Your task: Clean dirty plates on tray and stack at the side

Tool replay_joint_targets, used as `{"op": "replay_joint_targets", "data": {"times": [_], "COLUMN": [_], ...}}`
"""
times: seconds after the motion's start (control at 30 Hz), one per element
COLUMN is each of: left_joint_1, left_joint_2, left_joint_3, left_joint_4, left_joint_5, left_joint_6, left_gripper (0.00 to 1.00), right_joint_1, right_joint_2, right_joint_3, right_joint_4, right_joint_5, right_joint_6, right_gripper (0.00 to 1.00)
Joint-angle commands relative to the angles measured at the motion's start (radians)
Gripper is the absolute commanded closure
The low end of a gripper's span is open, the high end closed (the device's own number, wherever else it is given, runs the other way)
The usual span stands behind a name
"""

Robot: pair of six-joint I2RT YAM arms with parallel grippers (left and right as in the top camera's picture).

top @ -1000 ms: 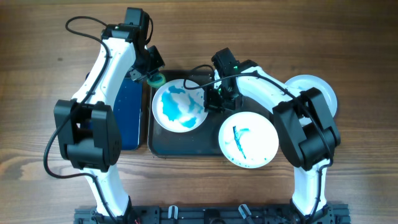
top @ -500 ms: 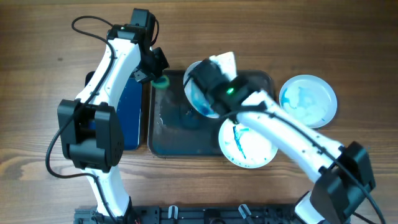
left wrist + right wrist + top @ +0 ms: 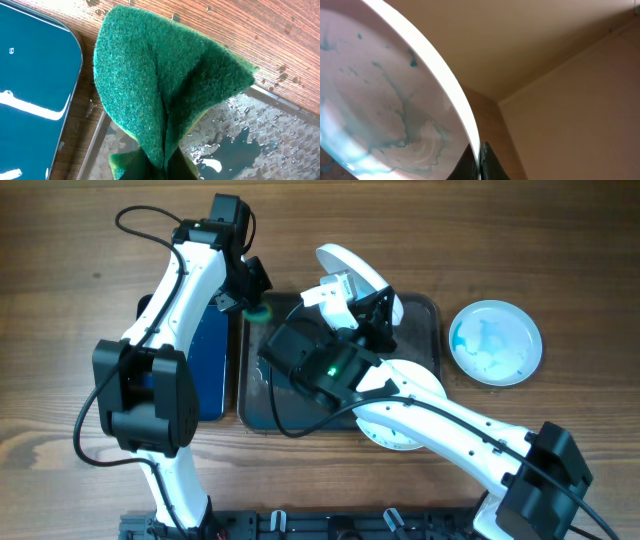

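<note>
My right gripper is shut on the rim of a dirty plate and holds it high above the tray, tilted on edge. In the right wrist view the plate shows teal streaks, with the jaws pinching its rim. My left gripper is shut on a folded green sponge over the far left corner of the dark grey tray; the sponge fills the left wrist view. A second dirty plate lies at the tray's front right, mostly under my right arm. A third smeared plate lies on the table at the right.
A glossy blue tray lies left of the grey tray, partly under my left arm, and shows in the left wrist view. The grey tray's floor is wet with teal-tinted water. Wooden table surrounds everything.
My right arm has lifted the smeared plate off the tray and tipped it up on edge, high toward the camera. The left arm with the sponge has shifted only slightly.
</note>
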Motion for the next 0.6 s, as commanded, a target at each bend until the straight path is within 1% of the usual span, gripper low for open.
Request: {"op": "replay_joint_targets", "data": {"times": [0.0,0.03,0.1,0.13,0.17,0.23,0.37,0.47,0.5,0.57], "left_joint_1": [-0.001,-0.001,-0.001,-0.001,-0.001,-0.001,-0.001,-0.001,-0.001,-0.001], "left_joint_2": [-0.042,-0.042,-0.042,-0.042,-0.042,-0.042,-0.042,-0.042,-0.042,-0.042], "left_joint_3": [0.023,0.023,0.023,0.023,0.023,0.023,0.023,0.023,0.023,0.023], "left_joint_4": [-0.004,-0.008,-0.015,-0.018,-0.019,-0.017,-0.018,-0.018,-0.018,-0.017], "left_joint_5": [-0.017,-0.017,-0.017,-0.017,-0.018,-0.017,-0.017,-0.017,-0.017,-0.017], "left_joint_6": [0.005,0.005,0.005,0.011,0.016,0.016,0.016,0.016,0.016,0.016], "left_gripper": [0.96,0.96,0.96,0.96,0.96,0.96,0.96,0.96,0.96,0.96], "right_joint_1": [-0.034,-0.058,-0.159,-0.198,-0.262,-0.337,-0.374,-0.374,-0.375,-0.384], "right_joint_2": [-0.028,-0.027,-0.019,-0.012,0.007,0.056,0.144,0.182,0.182,0.182], "right_joint_3": [0.003,0.003,-0.001,-0.007,-0.021,-0.048,-0.095,-0.095,-0.095,-0.094], "right_joint_4": [0.010,0.010,0.014,0.023,0.035,0.069,0.159,0.180,0.188,0.210], "right_joint_5": [-0.355,-0.495,-0.840,-0.924,-1.065,-1.253,-1.462,-1.524,-1.538,-1.580], "right_joint_6": [0.008,0.039,0.209,0.247,0.301,0.329,0.345,0.329,0.311,0.260], "right_gripper": [0.96,0.96,0.96,0.96,0.96,0.96,0.96,0.95,0.92,0.79]}}
